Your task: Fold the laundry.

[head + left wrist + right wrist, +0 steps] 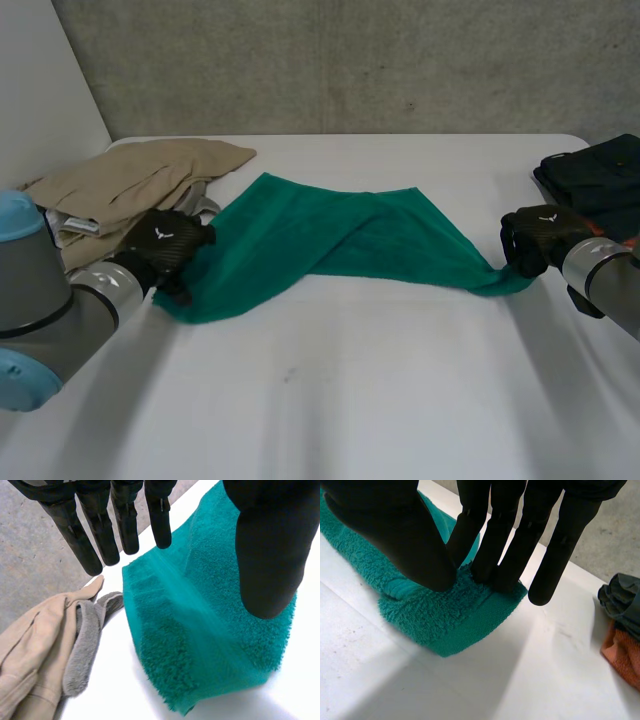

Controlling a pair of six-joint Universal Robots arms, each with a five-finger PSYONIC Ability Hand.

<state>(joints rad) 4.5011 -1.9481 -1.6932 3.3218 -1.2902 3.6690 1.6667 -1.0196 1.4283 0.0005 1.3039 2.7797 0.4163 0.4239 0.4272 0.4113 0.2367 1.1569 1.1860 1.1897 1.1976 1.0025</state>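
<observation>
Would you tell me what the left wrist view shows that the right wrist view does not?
Left wrist view: the left hand, its fingers straight over one end of the towel, with a beige garment and a grey cloth beside that end. Right wrist view: the right hand pinching the towel's other end between thumb and fingers, with a dark garment and an orange cloth beyond its fingertips. Both: the towel lying on the white table.

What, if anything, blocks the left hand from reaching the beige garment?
Nothing visible, so probably yes, it can reach: the beige garment lies close beside the left hand, whose straight fingers hold nothing.
</observation>
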